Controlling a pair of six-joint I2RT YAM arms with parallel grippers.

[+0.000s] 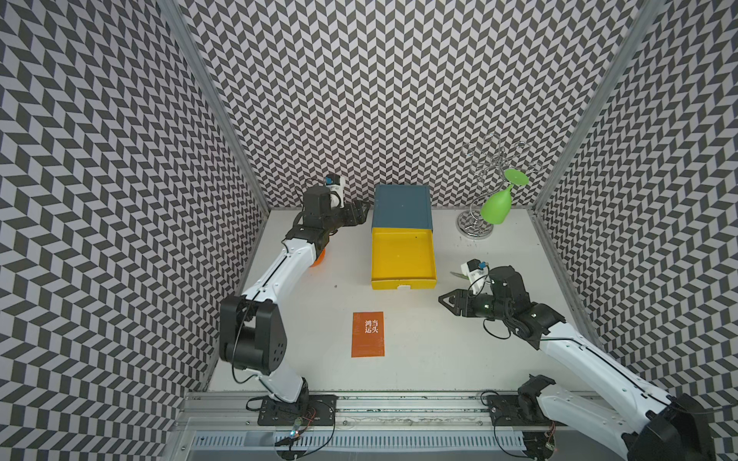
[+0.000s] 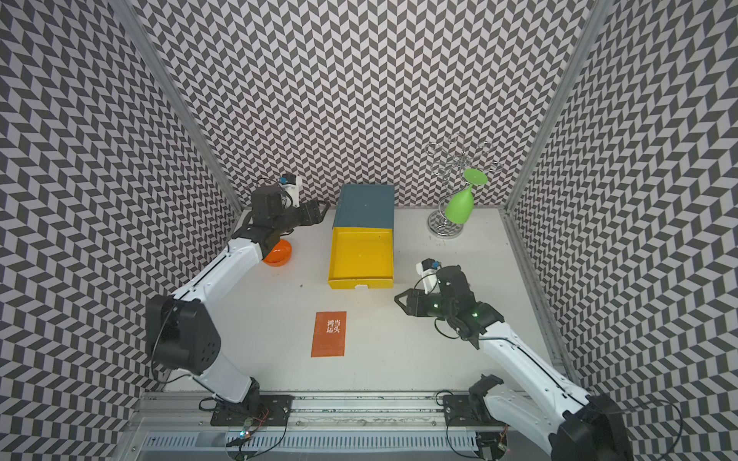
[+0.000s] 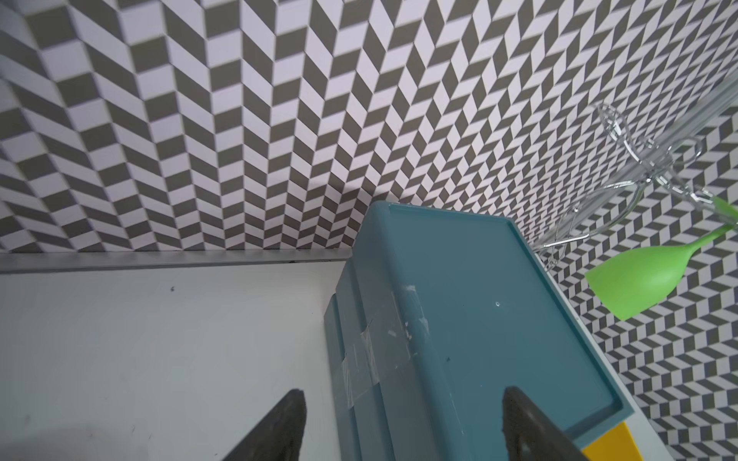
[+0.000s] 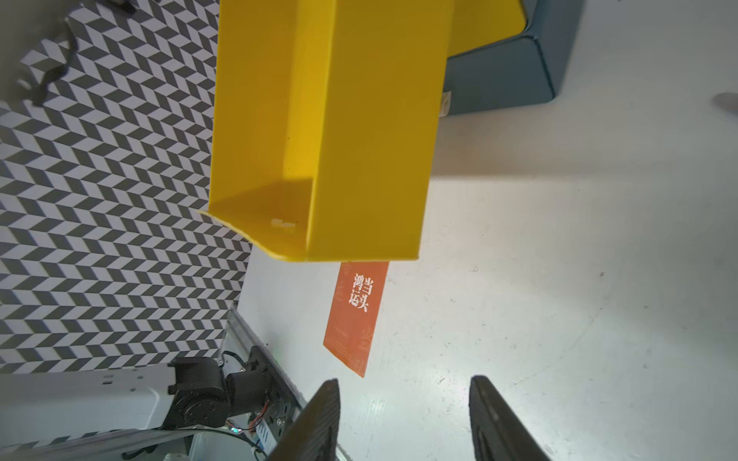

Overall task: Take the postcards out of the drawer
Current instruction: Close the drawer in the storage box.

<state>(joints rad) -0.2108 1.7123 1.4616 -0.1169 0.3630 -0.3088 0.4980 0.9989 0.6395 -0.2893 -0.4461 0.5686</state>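
While drawer (image 1: 401,255) stands open: smooth yellow tray | postcard (image 1: 368,334): flat orange rectangle

White table (image 1: 439,351) with teal cabinet (image 1: 401,205), orange postcard (image 1: 368,334), orange bowl (image 2: 278,252), wire rack (image 1: 471,228)

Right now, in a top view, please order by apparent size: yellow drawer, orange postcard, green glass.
Largest: yellow drawer. Then orange postcard and green glass: nearly alike; the glass hangs nearer the camera, so unranked.

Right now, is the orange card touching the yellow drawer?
Apart. Both top views show a strip of bare table between the orange card and the front of the drawer.
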